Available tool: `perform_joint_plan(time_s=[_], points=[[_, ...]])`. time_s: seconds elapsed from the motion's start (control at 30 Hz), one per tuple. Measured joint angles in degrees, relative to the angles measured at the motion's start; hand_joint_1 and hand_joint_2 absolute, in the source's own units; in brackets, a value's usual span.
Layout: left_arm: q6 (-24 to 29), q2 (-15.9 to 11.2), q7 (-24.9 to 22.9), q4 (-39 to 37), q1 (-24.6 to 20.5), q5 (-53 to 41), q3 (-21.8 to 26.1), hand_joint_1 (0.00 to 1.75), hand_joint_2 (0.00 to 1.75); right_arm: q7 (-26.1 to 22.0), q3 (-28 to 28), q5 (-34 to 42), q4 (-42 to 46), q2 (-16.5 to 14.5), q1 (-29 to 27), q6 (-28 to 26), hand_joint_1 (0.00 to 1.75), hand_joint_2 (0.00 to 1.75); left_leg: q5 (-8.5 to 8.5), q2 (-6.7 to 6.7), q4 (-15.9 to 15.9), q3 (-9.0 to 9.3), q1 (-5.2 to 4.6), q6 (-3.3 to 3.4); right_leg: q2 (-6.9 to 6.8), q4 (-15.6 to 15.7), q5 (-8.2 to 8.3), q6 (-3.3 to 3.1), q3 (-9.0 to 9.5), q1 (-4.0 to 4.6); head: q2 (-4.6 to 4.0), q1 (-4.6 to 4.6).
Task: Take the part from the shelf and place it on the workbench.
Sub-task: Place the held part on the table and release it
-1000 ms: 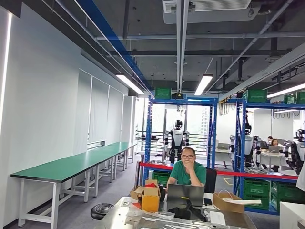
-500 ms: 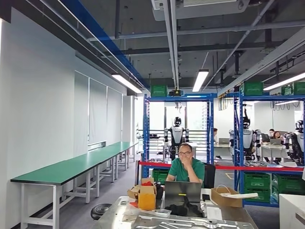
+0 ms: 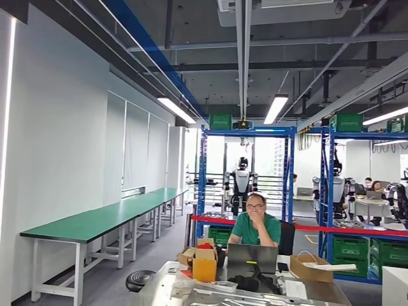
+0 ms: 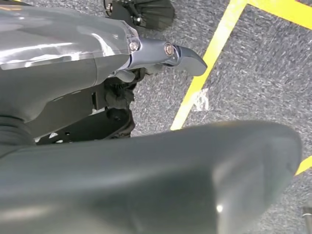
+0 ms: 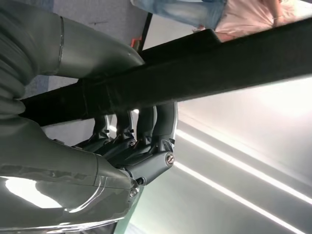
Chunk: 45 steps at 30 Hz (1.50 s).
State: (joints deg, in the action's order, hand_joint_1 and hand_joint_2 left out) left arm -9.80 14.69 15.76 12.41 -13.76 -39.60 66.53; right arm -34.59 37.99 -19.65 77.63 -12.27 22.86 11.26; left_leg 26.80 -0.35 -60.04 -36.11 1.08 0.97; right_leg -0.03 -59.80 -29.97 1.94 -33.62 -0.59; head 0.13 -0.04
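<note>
Dark part gripped by fingers of right hand, best held level while the green counter at left is approached; left hand is empty.

Green benches, blue racks

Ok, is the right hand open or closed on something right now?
Closed on something: the right hand has its fingers wrapped around a long dark bar; what it is, cannot tell.
</note>
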Motion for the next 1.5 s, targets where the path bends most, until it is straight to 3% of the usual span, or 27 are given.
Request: perform_joint_plan(time_s=[0.03,0.1,0.13,0.17,0.2,0.27,0.33,0.4,0.5,0.53,0.6,0.67,0.7,0.8,0.87,0.93,1.0,1.03,1.1,1.17,1.2,1.23,1.3,1.33,1.37,1.43,1.5], points=[[0.0,0.0,0.0,0.0,-0.1,0.0,0.0,0.0,1.75,0.0,0.0,0.0,0.0,0.0,0.0,0.0,1.75,1.75,0.1,0.0,0.1,0.22,0.02,0.32,0.0,-2.5,-1.3,0.15,-1.12,-0.03,0.0,0.0],[0.0,0.0,0.0,0.0,-0.1,0.0,0.0,0.0,1.75,0.0,0.0,0.0,0.0,0.1,0.0,0.0,1.75,1.75,0.39,0.01,0.1,0.56,-0.23,0.79,0.01,-10.3,-4.32,0.18,-5.13,-0.01,0.0,0.0],[0.0,0.0,0.0,0.0,-0.1,0.0,0.0,0.0,1.75,0.0,0.0,0.0,0.0,0.2,0.0,0.0,1.75,1.75,0.53,0.0,0.1,0.74,-0.42,1.0,0.03,-13.6,-5.12,0.09,-7.11,0.02,0.0,0.0],[0.0,0.0,0.0,0.0,-0.1,0.0,0.0,0.0,1.75,0.0,0.0,0.0,0.0,0.3,-0.1,0.0,1.75,1.75,0.67,-0.07,0.1,0.92,-0.62,1.17,0.05,-15.2,-4.91,-0.11,-8.3,0.11,0.0,0.0],[0.0,0.0,0.0,0.0,0.0,0.0,0.0,0.0,1.75,0.0,0.0,0.0,0.0,0.3,-0.1,0.0,1.75,1.75,0.82,-0.16,0.1,1.15,-0.79,1.3,0.09,-14.5,-3.58,-0.44,-8.38,0.3,0.0,0.0],[-0.1,0.1,0.0,0.0,-0.1,0.0,0.0,0.0,1.75,0.0,0.0,0.0,0.1,0.4,-0.1,0.0,1.75,1.75,1.19,-0.42,0.1,1.68,-0.92,1.41,0.17,-7.3,0.98,-1.46,-5.76,1.08,0.0,0.0],[-0.2,0.2,0.1,0.0,-0.1,0.0,0.0,0.0,1.75,0.0,0.0,0.0,0.1,0.3,0.0,0.0,1.75,1.75,1.48,-0.56,0.2,1.95,-0.88,1.22,0.18,-0.7,3.63,-2.52,-2.94,1.9,0.01,0.0],[-0.2,0.4,0.1,0.0,0.0,0.0,0.0,0.0,1.75,0.0,0.0,0.0,0.1,0.3,0.0,-0.1,1.75,1.75,1.63,-0.56,0.4,2.0,-0.74,0.84,0.22,1.0,3.58,-3.06,-2.07,2.24,0.01,-0.01],[-0.3,0.5,0.1,0.0,0.0,0.0,0.0,0.0,1.75,0.0,0.0,0.0,0.4,0.2,0.1,-0.1,1.75,1.75,2.48,-0.46,0.0,2.23,-0.86,0.23,0.16,3.0,3.85,-3.24,-0.61,1.81,0.0,0.01],[-0.3,0.5,0.1,0.0,-0.1,0.0,0.0,0.0,1.75,-0.1,0.0,0.0,0.5,0.1,0.1,-0.1,1.75,1.75,3.44,-0.42,-1.7,1.54,-0.89,-0.01,0.05,3.8,3.94,-3.24,0.04,1.53,0.0,0.02],[-0.3,0.4,0.2,0.0,-0.1,0.0,0.0,0.0,1.75,-0.1,0.0,0.0,0.5,0.0,0.1,-0.1,1.75,1.75,6.15,-0.34,-8.2,-1.84,-0.59,-0.54,-0.11,4.1,3.69,-3.22,0.75,1.2,0.0,0.03],[-0.3,0.3,0.1,0.0,0.1,0.0,0.0,0.0,1.75,0.0,0.0,0.0,0.4,0.1,0.0,-0.1,1.75,1.75,7.08,-0.27,-13.4,-5.24,-0.06,-1.21,-0.12,4.1,3.16,-3.02,1.23,0.99,0.0,0.03],[-0.3,0.3,0.1,0.0,0.2,0.0,0.0,0.0,1.75,0.0,0.0,0.0,0.4,0.1,-0.1,-0.1,1.75,1.75,5.97,-0.23,-13.3,-5.71,0.24,-1.6,-0.06,4.0,2.81,-2.79,1.53,0.83,0.0,0.03],[-0.3,0.2,0.1,0.0,0.2,0.0,0.0,0.0,1.75,0.0,0.0,0.0,0.3,0.1,-0.2,-0.1,1.75,1.75,-0.17,0.03,-4.5,-2.51,1.05,-2.89,0.12,3.0,1.14,-1.55,2.49,0.28,0.0,0.03],[-0.3,0.2,0.1,-0.1,0.1,0.0,0.0,0.0,1.75,0.0,0.0,0.0,0.3,0.1,-0.1,-0.1,1.75,1.75,-0.69,0.16,-1.2,-0.97,0.96,-2.41,0.2,2.1,0.17,-0.7,2.49,0.28,0.0,-0.07],[-0.4,0.2,0.1,-0.1,0.2,0.0,0.0,0.0,1.75,0.0,0.0,0.0,0.4,0.1,-0.2,-0.1,1.75,1.75,0.25,0.06,-1.0,-0.77,0.64,-1.09,0.21,1.8,-0.28,-0.22,2.45,0.23,0.0,-0.15],[-0.4,0.2,0.1,-0.1,0.2,0.0,0.0,0.0,1.75,0.0,0.0,0.0,0.4,0.1,-0.1,-0.1,1.75,1.75,0.62,-0.09,-0.8,-0.3,0.55,-0.27,0.12,0.9,-0.82,0.17,2.32,-0.01,0.0,-0.13],[-0.4,0.2,0.2,-0.1,0.1,0.0,0.0,0.0,1.75,0.0,0.0,0.0,0.4,0.1,0.0,-0.1,1.75,1.75,0.84,-0.15,-0.8,0.1,0.52,0.12,0.09,-1.1,-1.51,0.3,1.38,-0.07,0.0,-0.13],[-0.4,0.2,0.2,-0.1,0.0,0.0,0.0,0.0,1.75,0.0,0.0,0.0,0.4,0.1,0.0,-0.2,1.75,1.75,1.43,-0.17,-0.7,0.86,0.25,0.71,0.09,-8.4,-3.87,0.32,-2.79,-0.06,0.0,-0.13],[-0.4,0.2,0.2,-0.1,0.0,0.0,0.0,0.0,1.75,0.0,0.0,0.0,0.4,0.3,-0.2,-0.2,1.75,1.75,2.12,-0.24,-0.7,1.61,-0.23,1.11,0.11,-15.1,-5.31,-0.05,-7.66,0.17,0.0,-0.13],[-0.4,0.2,0.2,-0.1,0.1,0.0,0.0,0.0,1.75,0.0,0.0,0.0,0.4,0.3,-0.2,-0.2,1.75,1.75,2.49,-0.31,-0.7,2.05,-0.44,1.25,0.13,-15.8,-4.59,-0.4,-8.95,0.44,0.0,-0.13],[-0.4,0.2,0.2,-0.1,0.1,0.0,0.0,0.0,1.75,0.0,0.0,0.0,0.4,0.4,-0.2,-0.2,1.75,1.75,2.88,-0.42,-0.7,2.59,-0.58,1.34,0.15,-14.1,-2.67,-0.88,-9.08,0.89,0.0,-0.13],[-0.4,0.3,0.2,-0.1,0.1,0.0,0.0,0.0,1.75,0.0,0.0,0.0,0.4,0.4,-0.2,-0.2,1.75,1.75,3.73,-0.59,-0.5,3.85,-0.6,1.36,0.12,-6.5,2.7,-2.28,-6.9,2.23,0.0,-0.12],[-0.4,0.5,0.2,-0.1,0.1,0.0,0.0,0.0,1.75,0.0,0.0,0.0,0.4,0.4,-0.1,-0.2,1.75,1.75,4.04,-0.66,-0.3,4.36,-0.5,1.29,0.2,-3.3,4.23,-3.08,-5.79,2.83,0.01,-0.13],[-0.4,0.6,0.2,-0.1,0.1,0.0,0.0,0.0,1.75,0.0,0.0,0.0,0.4,0.4,-0.1,-0.2,1.75,1.75,4.29,-0.69,0.0,4.7,-0.37,1.12,0.27,-0.9,5.03,-3.91,-4.84,3.26,0.02,-0.14],[-0.5,0.9,0.2,-0.2,0.2,0.0,0.0,0.0,1.75,0.0,0.0,0.0,0.4,0.4,0.0,-0.2,1.75,1.75,4.18,-0.62,0.5,5.31,-0.26,0.61,0.43,1.0,4.72,-4.98,-3.74,3.45,0.04,-0.2],[-0.5,1.0,0.2,-0.2,0.2,0.0,0.0,0.0,1.75,0.0,0.0,0.0,0.6,0.3,-0.1,-0.2,1.75,1.75,4.38,-0.42,0.3,6.05,-0.38,0.3,0.29,3.2,5.03,-5.16,-1.75,2.98,0.05,-0.25]])
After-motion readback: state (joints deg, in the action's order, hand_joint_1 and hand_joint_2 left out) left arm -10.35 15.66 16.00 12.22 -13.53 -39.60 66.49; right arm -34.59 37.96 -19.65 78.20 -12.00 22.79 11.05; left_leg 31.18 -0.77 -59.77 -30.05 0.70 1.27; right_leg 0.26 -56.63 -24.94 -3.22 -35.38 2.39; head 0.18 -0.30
